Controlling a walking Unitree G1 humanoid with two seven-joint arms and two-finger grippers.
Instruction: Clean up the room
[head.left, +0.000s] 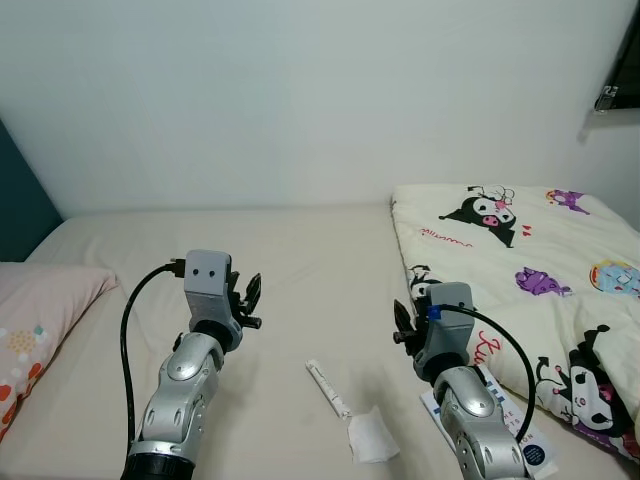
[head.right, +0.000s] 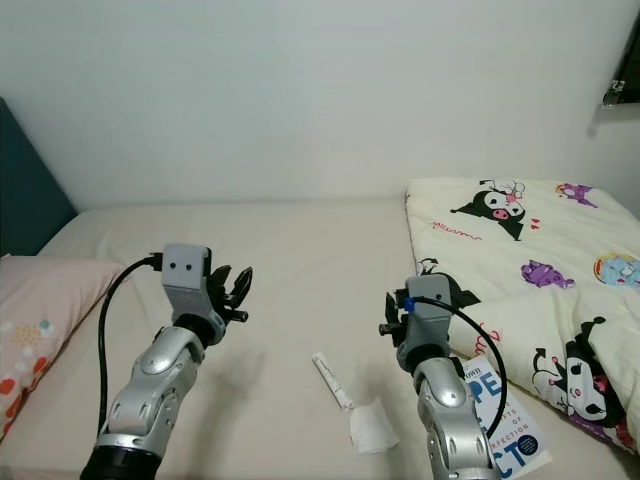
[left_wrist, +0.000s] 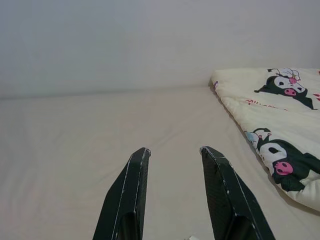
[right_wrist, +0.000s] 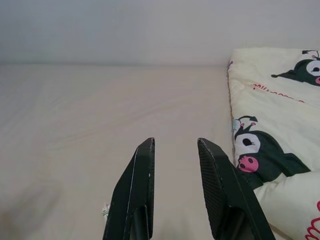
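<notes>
Your head cameras look forward and down over the bed (head.left: 300, 260) toward the wall (head.left: 300, 90). Your wrist cameras sit low above the mattress, facing the same wall; all views share the patterned blanket (left_wrist: 280, 125).

Pale bedding, cartoon print, silver and black arms

The bed sheet (head.left: 300, 260) is plain beige, set against a white wall (head.left: 300, 90) and a dark teal headboard (head.left: 20, 200). The quilt (head.left: 520, 250) is cream, printed with black-and-white cartoon figures with pink noses, a few purple ones, and small red lettering. The pillow (head.left: 40, 320) is pale pink with orange and red flower shapes. On the sheet lie a white tube (head.left: 327, 388) and a white crumpled tissue (head.left: 374, 437). A book (head.right: 505, 420) is white and dark blue with dark lettering. Both arms are silver with grey wrist blocks and black cables; the left gripper (left_wrist: 172, 155) and right gripper (right_wrist: 175, 147) have black fingers.
</notes>
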